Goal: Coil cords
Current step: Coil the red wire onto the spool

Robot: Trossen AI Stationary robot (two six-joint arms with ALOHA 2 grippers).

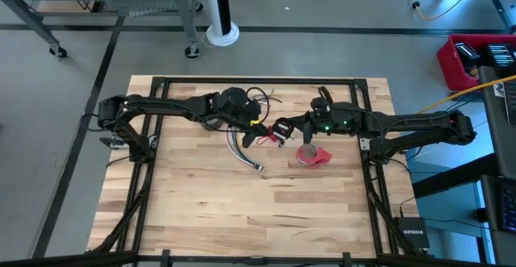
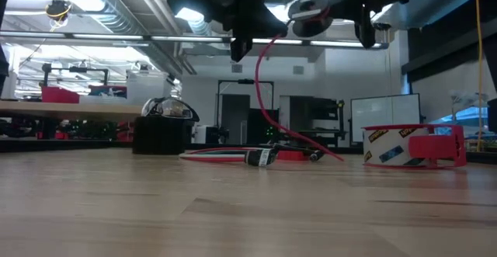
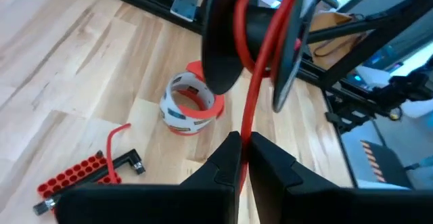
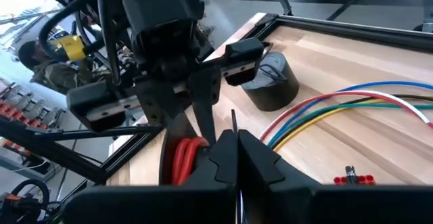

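High view: my left arm reaches in from the left edge of the table (image 1: 201, 210), my right arm from the right; both wrists meet above the far centre. My left gripper (image 1: 251, 135) and right gripper (image 1: 280, 130) sit close together, and the dark arm bodies hide the fingertips, so finger detail is unreadable here. The bundle of coloured wires (image 1: 242, 152) trails from under my left wrist toward the near side, ending in a plug end (image 1: 259, 168). The red tape roll (image 1: 313, 155) lies just beside my right forearm.

Low view: both grippers are cut off by the upper edge. A red cord (image 2: 264, 94) hangs from them in a curve down to the wires lying on the tabletop. A dark cylindrical object (image 2: 161, 129) stands at the left; what it is cannot be determined.

Left wrist view: my left fingers (image 3: 226, 158) are pressed nearly together, pinching the red cord (image 3: 252, 95), which loops around a black spool held by my right gripper beyond. A small red block (image 3: 71, 176) lies on the wood.

Right wrist view: my right fingers (image 4: 254, 158) are pressed together. Red cord turns (image 4: 184, 158) are wound on the black spool they hold, partly hidden. My left gripper faces me, fingertips pointing down.
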